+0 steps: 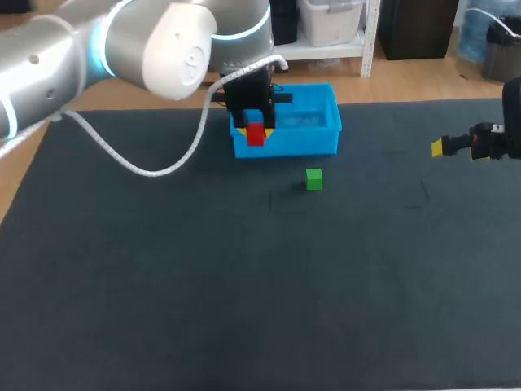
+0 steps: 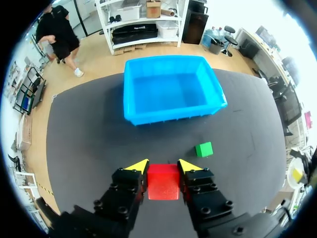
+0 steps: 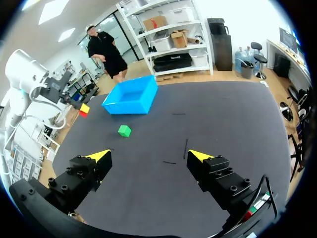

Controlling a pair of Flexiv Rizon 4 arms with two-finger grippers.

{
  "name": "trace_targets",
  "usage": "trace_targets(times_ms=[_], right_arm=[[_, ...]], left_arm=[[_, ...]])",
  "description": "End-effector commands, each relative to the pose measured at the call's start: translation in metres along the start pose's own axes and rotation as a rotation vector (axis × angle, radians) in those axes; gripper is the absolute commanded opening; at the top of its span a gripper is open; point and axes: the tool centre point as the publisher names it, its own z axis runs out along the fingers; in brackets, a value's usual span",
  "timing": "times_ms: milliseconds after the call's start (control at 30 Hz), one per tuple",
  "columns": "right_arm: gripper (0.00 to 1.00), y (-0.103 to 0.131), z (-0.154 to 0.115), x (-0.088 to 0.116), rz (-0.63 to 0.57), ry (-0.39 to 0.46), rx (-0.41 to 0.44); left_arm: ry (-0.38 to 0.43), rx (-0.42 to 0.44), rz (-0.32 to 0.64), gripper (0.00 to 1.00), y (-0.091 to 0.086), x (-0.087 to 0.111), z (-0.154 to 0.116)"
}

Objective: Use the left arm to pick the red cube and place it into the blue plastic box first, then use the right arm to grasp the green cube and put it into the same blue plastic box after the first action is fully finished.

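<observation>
Your left jaws clamp red cube (image 2: 163, 182) before blue box (image 2: 173, 113) | right jaws released, well apart from box

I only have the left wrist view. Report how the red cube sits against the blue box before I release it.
Observer: Seen from the right wrist view, the red cube hangs in the left gripper beside the blue box, not over it. A gap shows between them.
Operator: Check the right arm too.
Observer: The right gripper is open and empty. In the head view it sits out at the right side of the table, well apart from the green cube.
</observation>
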Motion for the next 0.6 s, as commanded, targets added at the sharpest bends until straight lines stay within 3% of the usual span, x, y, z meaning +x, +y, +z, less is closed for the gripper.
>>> trace_targets(times_ms=[33,233,600], right_arm=[[1.00,0.000,-0.001,0.000,-0.001,0.000,0.000],[1.00,0.000,-0.001,0.000,-0.001,0.000,0.000],[1.00,0.000,-0.001,0.000,-0.001,0.000,0.000]], left_arm=[[-0.124,0.025,0.003,0.00,0.009,0.015,-0.006],[-0.196,0.069,0.055,0.00,0.011,0.015,-0.014],[-0.357,0.132,0.240,0.00,0.011,0.005,-0.032]])
